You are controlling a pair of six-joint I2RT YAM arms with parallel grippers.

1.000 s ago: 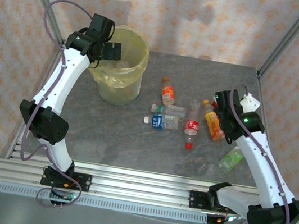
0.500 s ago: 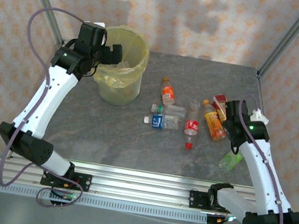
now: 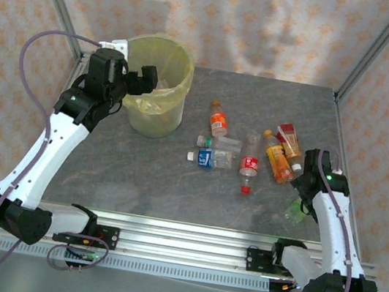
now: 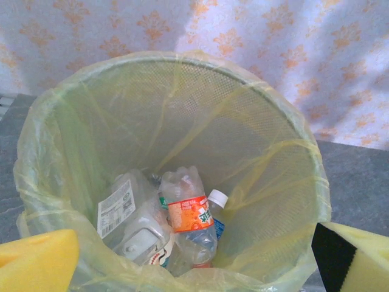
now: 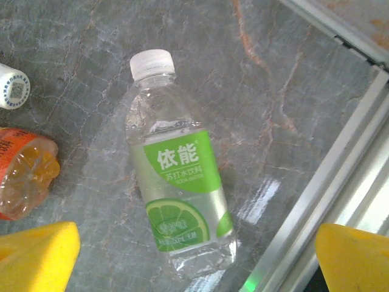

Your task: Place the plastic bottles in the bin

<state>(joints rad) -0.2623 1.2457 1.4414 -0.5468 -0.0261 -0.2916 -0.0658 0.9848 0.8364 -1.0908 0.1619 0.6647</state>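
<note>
**Grey table [image 3: 166, 186], bottles [image 3: 249, 164] loose to the right of the bin [image 3: 156, 114]**

Grey marbled stone covers the table. Patterned wallpaper [image 3: 273, 25] closes the far and side walls, with metal posts [image 3: 376, 49] at the far corners. An aluminium rail [image 3: 186, 242] runs along the near edge and carries both arm bases.

Nearest the rail, and far to the right of the bin, a green bottle [image 5: 179, 176] lies flat on its side with the label up. In the right wrist view its long axis runs from the white cap at upper left to the base at lower middle. A frame bar passes close on its right, so there is little room there. On its left there is bare stone up to an orange bottle's end [image 5: 24, 170]. The right gripper [image 5: 194, 255] hangs over the base end, its yellow pads wide apart and on either side of the bottle, clamping nothing. Whether it touches the bottle I cannot tell.

Farther back, right of the bin, the loose bottles lie flat in a cluster:
- A red-label one points its red cap toward the rail.
- A yellow one [image 3: 277, 161] lies slanted just to its right.
- A blue-label one [image 3: 209, 158] lies crosswise, with its cap toward the bin's side.
- An orange one [image 3: 219, 119] sits farthest back.

Bare stone separates the cluster from the bin.

The bin stands upright at the far left, mouth up. The left gripper [image 4: 196, 261] is at its left rim with pads spread and empty. Inside, on the bottom, lie an orange-label bottle [image 4: 189, 214] and a clear one with a white label [image 4: 124, 213].
</note>
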